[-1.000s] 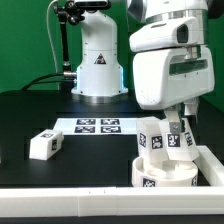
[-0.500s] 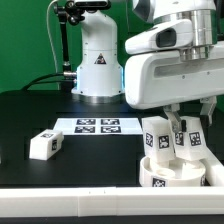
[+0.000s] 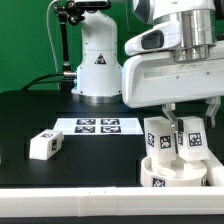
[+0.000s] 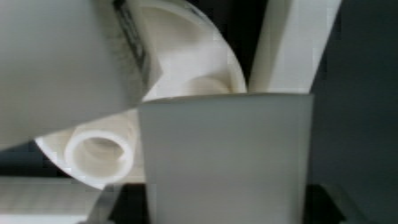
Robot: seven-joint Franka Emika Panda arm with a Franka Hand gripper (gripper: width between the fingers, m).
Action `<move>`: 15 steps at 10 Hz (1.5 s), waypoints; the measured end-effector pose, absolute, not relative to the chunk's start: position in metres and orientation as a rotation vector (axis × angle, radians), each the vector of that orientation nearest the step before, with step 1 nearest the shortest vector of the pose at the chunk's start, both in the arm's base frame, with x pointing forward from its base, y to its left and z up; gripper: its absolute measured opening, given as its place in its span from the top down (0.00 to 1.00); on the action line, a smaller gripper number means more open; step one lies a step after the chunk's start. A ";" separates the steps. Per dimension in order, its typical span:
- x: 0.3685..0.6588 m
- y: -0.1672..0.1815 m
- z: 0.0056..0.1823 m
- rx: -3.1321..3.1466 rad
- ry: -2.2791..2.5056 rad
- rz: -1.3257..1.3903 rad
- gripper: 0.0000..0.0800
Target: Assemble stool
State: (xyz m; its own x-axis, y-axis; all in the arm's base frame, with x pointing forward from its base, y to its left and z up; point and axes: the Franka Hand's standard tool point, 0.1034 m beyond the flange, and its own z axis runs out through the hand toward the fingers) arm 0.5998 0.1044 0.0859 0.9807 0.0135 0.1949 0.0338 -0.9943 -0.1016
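Note:
The round white stool seat (image 3: 168,174) lies at the front of the exterior view's right. White tagged legs stand upright on it (image 3: 157,135), (image 3: 193,138). My gripper (image 3: 178,128) reaches down among them from under the big white hand, and its fingertips are partly hidden. In the wrist view a white leg block (image 4: 226,150) fills the space between the jaws of my gripper (image 4: 226,198), which looks shut on it. Behind the block are the seat's curved edge (image 4: 178,60) and an empty round socket (image 4: 98,152). A loose leg (image 3: 43,144) lies on the exterior view's left.
The marker board (image 3: 100,126) lies flat in the middle of the black table. The white robot base (image 3: 97,65) stands behind it. A long white bar (image 3: 214,168) lies at the exterior view's right edge next to the seat, also in the wrist view (image 4: 294,45).
The hand has shifted toward the exterior view's right. The upright legs and seat have shifted a little right with it. The loose leg has not moved.

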 end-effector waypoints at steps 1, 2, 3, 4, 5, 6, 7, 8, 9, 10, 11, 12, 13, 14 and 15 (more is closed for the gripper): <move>0.600 0.105 0.086 -3.015 0.051 -0.291 0.58; 0.600 0.105 0.086 -3.000 0.164 -0.282 0.58; 0.599 0.105 0.086 -2.973 0.303 -0.270 0.58; 0.600 0.104 0.086 -2.914 0.514 -0.250 0.58; 0.599 0.104 0.086 -2.863 0.671 -0.231 0.58; 0.599 0.105 0.085 -2.814 0.807 -0.206 0.58; 0.598 0.107 0.085 -2.746 0.975 -0.175 0.58; 0.598 0.108 0.084 -2.687 1.101 -0.155 0.58; 0.597 0.110 0.084 -2.628 1.213 -0.136 0.58; 0.597 0.110 0.084 -2.586 1.293 -0.125 0.58; 0.597 0.110 0.084 -2.542 1.364 -0.113 0.58; 0.597 0.111 0.084 -2.493 1.441 -0.101 0.58; 0.597 0.111 0.084 -2.464 1.483 -0.093 0.58; 0.597 0.111 0.084 -2.406 1.564 -0.077 0.58; 0.597 0.111 0.084 -2.387 1.590 -0.072 0.58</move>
